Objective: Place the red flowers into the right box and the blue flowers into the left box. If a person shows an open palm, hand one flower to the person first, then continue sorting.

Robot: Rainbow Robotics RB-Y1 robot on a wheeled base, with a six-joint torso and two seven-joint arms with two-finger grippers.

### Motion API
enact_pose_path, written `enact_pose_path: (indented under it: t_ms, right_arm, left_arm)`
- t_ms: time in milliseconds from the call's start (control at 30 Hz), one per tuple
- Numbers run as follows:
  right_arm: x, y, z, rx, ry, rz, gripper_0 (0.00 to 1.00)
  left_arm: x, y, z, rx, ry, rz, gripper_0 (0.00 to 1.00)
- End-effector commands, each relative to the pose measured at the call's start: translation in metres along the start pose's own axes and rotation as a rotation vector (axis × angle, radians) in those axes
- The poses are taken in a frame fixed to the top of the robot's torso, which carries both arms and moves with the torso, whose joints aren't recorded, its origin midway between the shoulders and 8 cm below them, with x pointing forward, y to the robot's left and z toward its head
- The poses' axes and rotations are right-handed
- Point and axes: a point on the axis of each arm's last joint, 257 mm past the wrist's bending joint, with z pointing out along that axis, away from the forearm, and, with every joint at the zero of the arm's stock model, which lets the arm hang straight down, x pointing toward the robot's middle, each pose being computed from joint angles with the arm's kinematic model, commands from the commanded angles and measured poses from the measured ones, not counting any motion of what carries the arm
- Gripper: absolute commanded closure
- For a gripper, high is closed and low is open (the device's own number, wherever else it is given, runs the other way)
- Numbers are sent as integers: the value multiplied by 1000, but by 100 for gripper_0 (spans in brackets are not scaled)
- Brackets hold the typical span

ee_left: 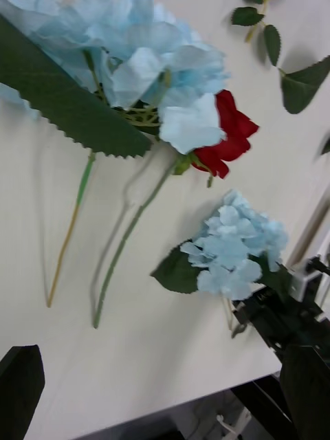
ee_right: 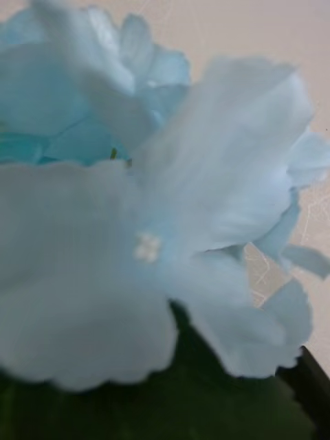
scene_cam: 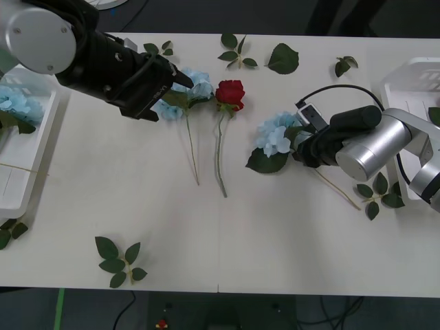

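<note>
Pale-blue petals crowd the right wrist view, where a blue flower (ee_right: 158, 227) sits right against the right gripper (scene_cam: 302, 150). From the front, that gripper is low on the right half of the table (scene_cam: 289, 240), at the flower's head (scene_cam: 276, 135), with its big dark leaf (scene_cam: 267, 161) just in front. Its fingers are closing but not yet pinching the flower. This flower's thin stem (scene_cam: 337, 187) runs from the head toward the robot's right and the near edge, passing under the arm.

Left of centre, the left gripper (scene_cam: 180, 77) hovers over a second blue flower (scene_cam: 196, 86), fingers spread, holding nothing. Two dark fingertips sit at the lower corners of the left wrist view. This flower's stem (scene_cam: 192, 152) points toward the near edge.

Just beside it lies a red rose (scene_cam: 230, 92), head toward the far edge, its green stem (scene_cam: 220, 161) running roughly parallel toward the near edge.

Another blue flower (scene_cam: 15, 102) already lies in the left box (scene_cam: 34, 161). The right box (scene_cam: 405, 89) stands at the right edge. Loose leaf sprigs (scene_cam: 118, 261) are scattered around.
</note>
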Motion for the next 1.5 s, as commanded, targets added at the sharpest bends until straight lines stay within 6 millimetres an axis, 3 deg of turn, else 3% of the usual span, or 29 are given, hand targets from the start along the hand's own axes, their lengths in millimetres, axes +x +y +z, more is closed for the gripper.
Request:
enact_pose_path:
  t_ms: [33, 233, 433, 733, 967, 1100, 1333, 1500]
  right_arm:
    - [-30, 14, -3, -35, -45, 57, 100]
    - [-30, 16, -4, -46, -43, 74, 100]
    - [-29, 17, -4, -52, -41, 86, 100]
    - [-35, 21, -6, -67, -58, 96, 100]
    - [-52, 20, -19, -100, -94, 133, 100]
    - [-67, 15, -43, -143, -136, 178, 100]
    - [-95, 11, -112, -243, -279, 283, 100]
    - [-119, 28, -163, -357, -390, 372, 100]
  left_arm:
    - [-38, 13, 2, -48, -115, 45, 0]
    - [-47, 45, 30, -115, -157, 103, 0]
    - [-58, 53, 48, -205, -185, 170, 0]
    - [-68, 40, 66, -300, -205, 255, 0]
    - [-54, 36, 87, -331, -198, 339, 0]
    - [-40, 43, 103, -361, -180, 384, 0]
    - [-34, 57, 114, -411, -182, 444, 0]
    - [-37, 73, 120, -460, -187, 474, 0]
